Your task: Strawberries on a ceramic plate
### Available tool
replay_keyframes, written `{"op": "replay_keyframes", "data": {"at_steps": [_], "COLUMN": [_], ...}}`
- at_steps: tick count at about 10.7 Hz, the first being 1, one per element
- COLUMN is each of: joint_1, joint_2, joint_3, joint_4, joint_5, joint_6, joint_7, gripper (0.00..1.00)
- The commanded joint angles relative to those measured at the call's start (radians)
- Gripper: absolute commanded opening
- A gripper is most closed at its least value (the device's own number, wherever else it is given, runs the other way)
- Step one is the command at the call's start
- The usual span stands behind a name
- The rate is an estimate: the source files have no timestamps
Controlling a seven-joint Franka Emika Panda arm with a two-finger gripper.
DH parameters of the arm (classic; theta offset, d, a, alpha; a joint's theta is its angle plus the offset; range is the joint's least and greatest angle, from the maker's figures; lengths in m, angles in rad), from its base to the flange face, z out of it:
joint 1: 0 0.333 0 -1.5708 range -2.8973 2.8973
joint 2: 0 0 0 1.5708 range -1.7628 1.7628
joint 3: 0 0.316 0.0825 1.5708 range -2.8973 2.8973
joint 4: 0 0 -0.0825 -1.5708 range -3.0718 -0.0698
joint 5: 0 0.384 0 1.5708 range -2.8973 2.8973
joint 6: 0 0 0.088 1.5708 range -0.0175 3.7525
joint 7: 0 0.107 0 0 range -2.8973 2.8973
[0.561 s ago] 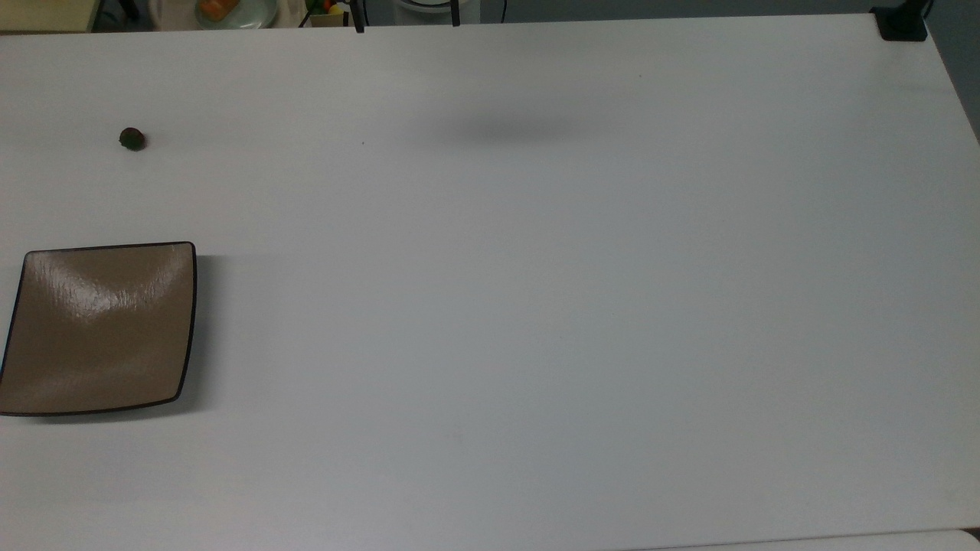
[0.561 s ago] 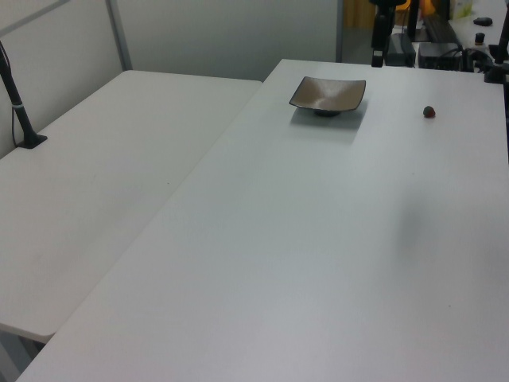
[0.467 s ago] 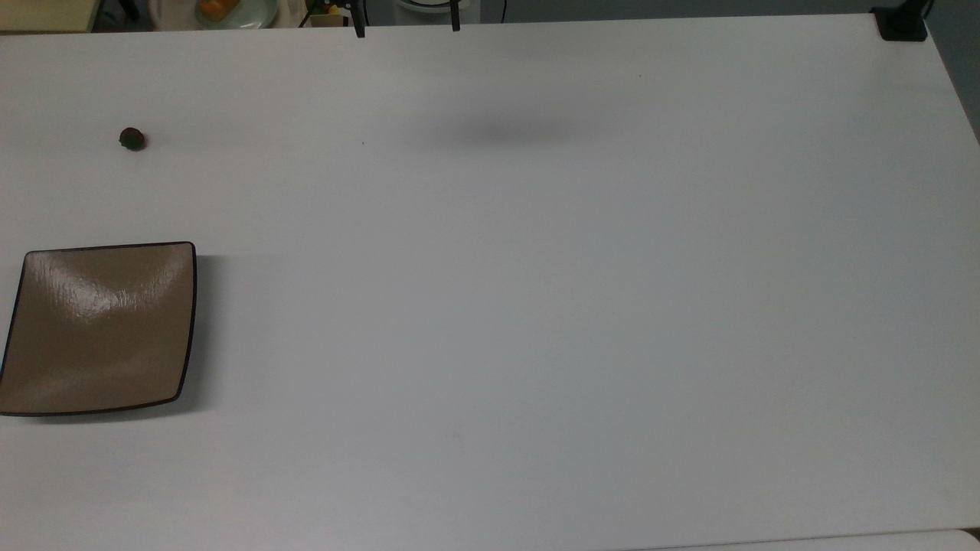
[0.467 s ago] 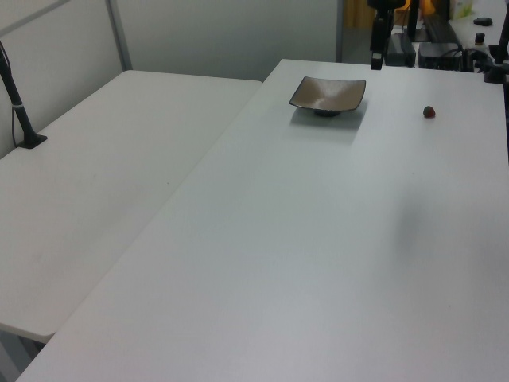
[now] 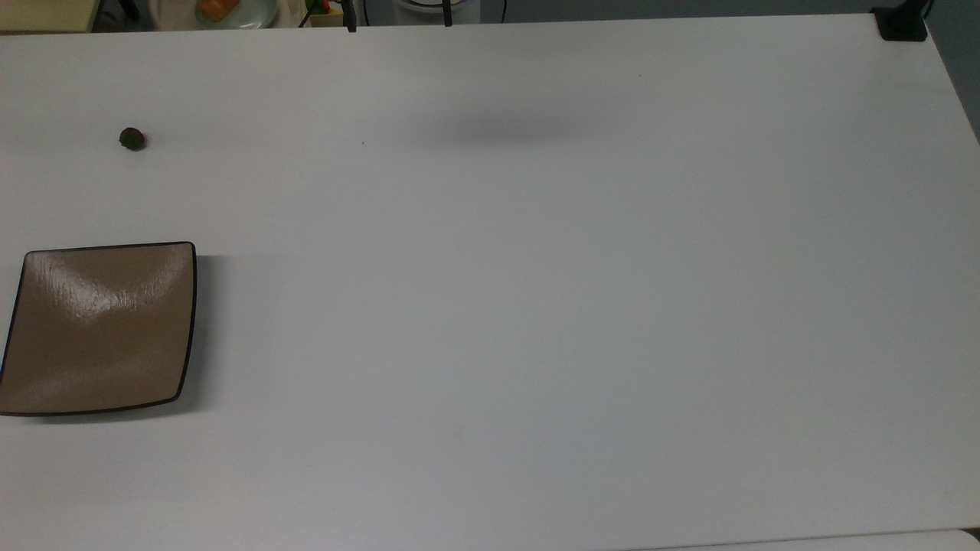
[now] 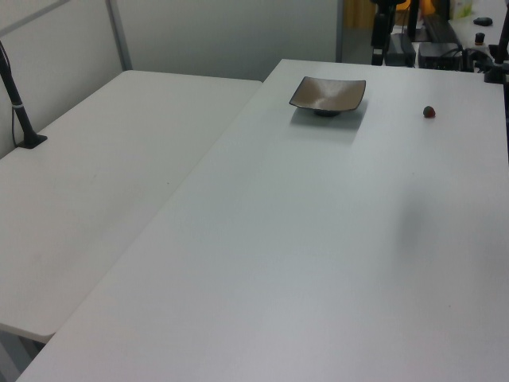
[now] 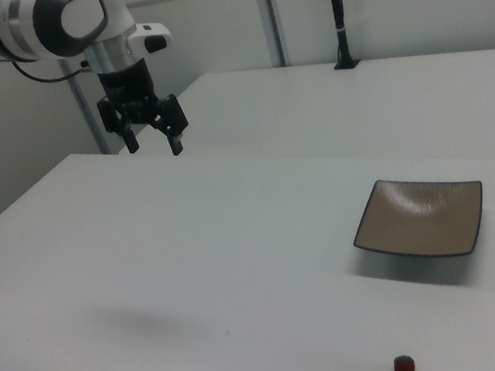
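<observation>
We see the hand at the upper left of the right view, hanging in the air above the white worktop, its two fingers spread apart with nothing between them. The strawberry lies on the bare worktop at the bottom edge of the right view, well apart from the hand. In the top view the strawberry sits at the upper left, and the ceramic plate rests at the left edge below it, the two apart. In the left view the ceramic plate stands at the top centre and the strawberry to its right.
</observation>
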Motion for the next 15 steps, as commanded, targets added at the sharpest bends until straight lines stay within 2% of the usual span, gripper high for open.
{"op": "replay_keyframes", "data": {"at_steps": [1,5,8,15], "joint_1": [0.001,-0.003,-0.018,-0.135], "joint_2": [-0.021,-0.021,-0.024,-0.036], "joint_3": [-0.008,-0.010,-0.016,-0.016], "joint_4": [-0.012,-0.014,-0.014,-0.023], "joint_5": [0.011,0.010,0.010,0.011], "joint_6": [-0.010,-0.005,-0.016,-0.065], "joint_7": [-0.004,-0.038,-0.218,-0.734], "gripper": [1.00,1.00,1.00,1.00]}}
